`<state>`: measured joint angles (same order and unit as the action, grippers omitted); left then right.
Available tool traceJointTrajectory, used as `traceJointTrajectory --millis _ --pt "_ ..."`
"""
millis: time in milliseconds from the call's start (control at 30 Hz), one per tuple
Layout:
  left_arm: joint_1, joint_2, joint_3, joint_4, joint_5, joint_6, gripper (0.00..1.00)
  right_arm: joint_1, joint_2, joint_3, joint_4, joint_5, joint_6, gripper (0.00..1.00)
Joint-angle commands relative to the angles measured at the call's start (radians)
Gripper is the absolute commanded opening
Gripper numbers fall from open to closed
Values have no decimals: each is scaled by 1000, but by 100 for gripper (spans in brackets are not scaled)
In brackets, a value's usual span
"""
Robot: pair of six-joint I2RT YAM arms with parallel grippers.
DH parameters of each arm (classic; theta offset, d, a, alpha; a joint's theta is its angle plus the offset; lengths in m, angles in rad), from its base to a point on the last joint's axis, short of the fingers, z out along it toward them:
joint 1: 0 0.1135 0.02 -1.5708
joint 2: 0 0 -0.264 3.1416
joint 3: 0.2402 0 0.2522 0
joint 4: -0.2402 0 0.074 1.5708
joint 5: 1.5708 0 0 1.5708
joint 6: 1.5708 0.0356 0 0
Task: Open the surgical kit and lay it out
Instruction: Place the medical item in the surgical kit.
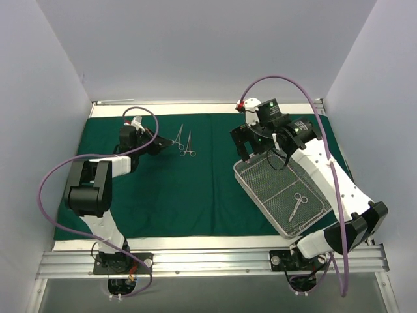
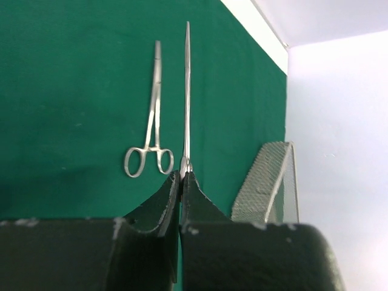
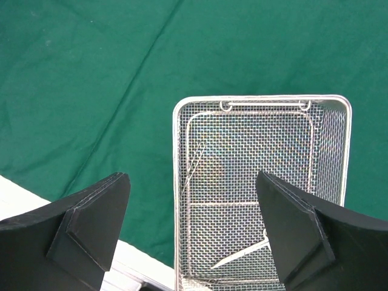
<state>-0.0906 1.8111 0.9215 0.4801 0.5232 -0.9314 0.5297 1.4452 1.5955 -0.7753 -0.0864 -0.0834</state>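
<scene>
The dark green drape point(image 1: 195, 195) lies spread flat over the table. My left gripper point(image 1: 171, 141) is shut on the handle end of a slim silver instrument point(image 2: 187, 91), which I see edge-on with its tip pointing away. A second scissor-handled instrument point(image 2: 153, 115) lies flat on the drape point(image 2: 73, 91) beside it. In the top view the pair point(image 1: 189, 145) shows side by side. The wire-mesh tray point(image 1: 260, 203) sits on the right with at least two instruments in it. My right gripper point(image 1: 257, 147) is open and empty above the tray's far end point(image 3: 176, 182).
White walls close in the left, back and right sides. The bare white table edge point(image 1: 195, 242) runs along the front of the drape, with the metal rail point(image 1: 215, 262) and arm bases below it. The tray point(image 2: 267, 176) shows to the right in the left wrist view.
</scene>
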Motion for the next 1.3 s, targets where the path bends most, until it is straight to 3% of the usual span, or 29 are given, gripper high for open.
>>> traceJointTrajectory --millis 0,1267 --pt "5 8 8 97 -55 28 2 -8 -63 -28 5 -15 25 88" --pt "37 134 34 28 -104 69 2 -82 -17 -48 -18 -78 -15 88"
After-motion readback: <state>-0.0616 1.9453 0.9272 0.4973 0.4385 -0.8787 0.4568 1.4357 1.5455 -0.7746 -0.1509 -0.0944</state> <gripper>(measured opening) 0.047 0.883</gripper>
